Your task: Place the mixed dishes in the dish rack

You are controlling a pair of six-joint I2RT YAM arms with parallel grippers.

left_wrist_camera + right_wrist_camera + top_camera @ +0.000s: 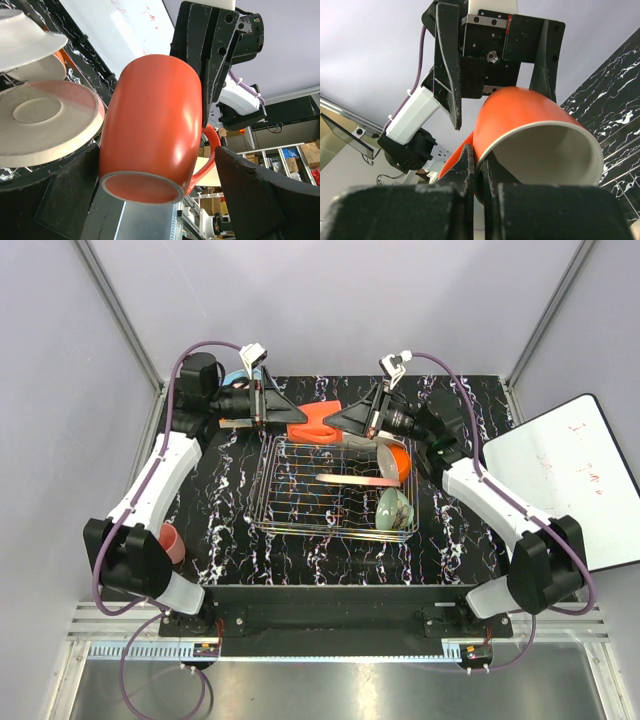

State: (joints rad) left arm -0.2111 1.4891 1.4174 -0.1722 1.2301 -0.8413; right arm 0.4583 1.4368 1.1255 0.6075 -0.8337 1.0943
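Note:
The orange-red mug (315, 425) hangs on its side in the air above the back edge of the silver dish rack (280, 510). My right gripper (335, 422) is shut on the mug's rim (530, 135), one finger inside and one outside (480, 170). My left gripper (290, 420) stands open, its fingers either side of the mug's base end (150, 125). In the rack stand a pink-and-cream plate (355, 480), a pale green bowl (397, 508) and a white-rimmed orange dish (395, 460). A pink cup (172, 542) lies on the table at the left.
A white board (570, 475) lies off the table's right edge. Something pale blue (237, 377) shows behind the left wrist. The left half of the rack holds nothing. In the left wrist view a white bowl (25, 37) sits above the plate (45, 122).

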